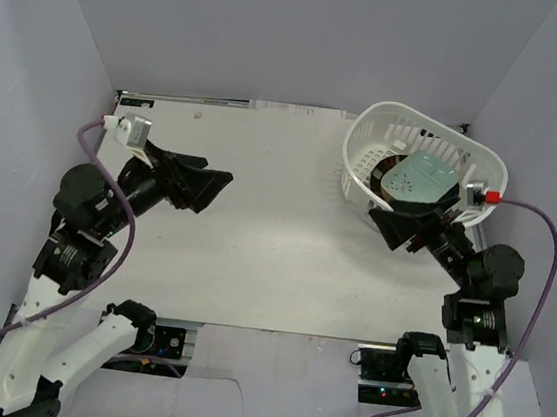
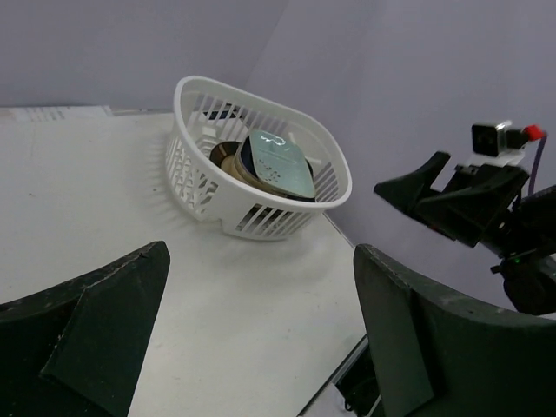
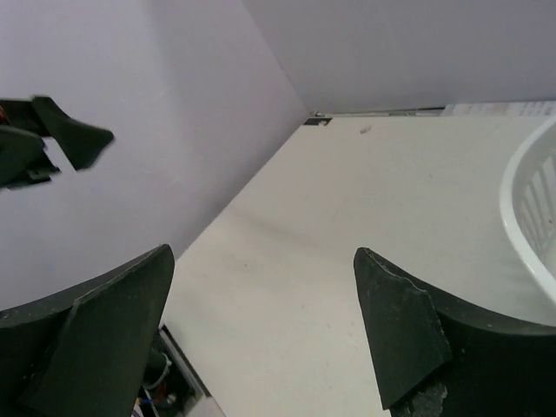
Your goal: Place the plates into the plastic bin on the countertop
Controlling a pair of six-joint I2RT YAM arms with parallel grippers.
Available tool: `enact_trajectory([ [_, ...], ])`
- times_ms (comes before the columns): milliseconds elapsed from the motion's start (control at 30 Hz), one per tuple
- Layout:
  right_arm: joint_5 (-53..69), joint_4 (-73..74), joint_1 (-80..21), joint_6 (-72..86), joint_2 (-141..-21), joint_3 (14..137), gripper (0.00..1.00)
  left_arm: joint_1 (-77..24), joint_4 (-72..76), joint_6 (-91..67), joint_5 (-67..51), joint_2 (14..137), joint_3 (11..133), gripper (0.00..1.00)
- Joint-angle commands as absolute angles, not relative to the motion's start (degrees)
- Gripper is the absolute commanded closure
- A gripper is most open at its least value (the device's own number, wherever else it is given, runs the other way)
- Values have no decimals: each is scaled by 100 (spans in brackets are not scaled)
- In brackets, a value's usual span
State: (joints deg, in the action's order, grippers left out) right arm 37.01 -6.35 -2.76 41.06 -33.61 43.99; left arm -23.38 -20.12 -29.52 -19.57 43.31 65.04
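With the plates (image 1: 418, 179) stacked inside the white slotted bin (image 1: 361, 143) far right on the counter (image 1: 275, 238), the left fingers (image 2: 104, 313) and right fingers (image 3: 95, 321), spread wide and empty, should simply retreat without nudging its rim.

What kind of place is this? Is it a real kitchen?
Probably a robot test booth, not a kitchen: plain white walls box in a white tabletop, two robot arms stand at its near edge, and plates sit in a white plastic basket.

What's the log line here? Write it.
plates stacked in bin | left tool open, empty | right tool open, empty
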Motion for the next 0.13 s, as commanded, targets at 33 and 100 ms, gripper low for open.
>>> enact_trajectory([
  [33,3737,776,-299,3221,-2112,3561,10,-2329,-2232,-3067,-1740,3745,6101,2],
  [100,3412,1543,-534,2718,-1812,3647,10,-2320,-2443,-3120,-1626,3534,5916,2],
])
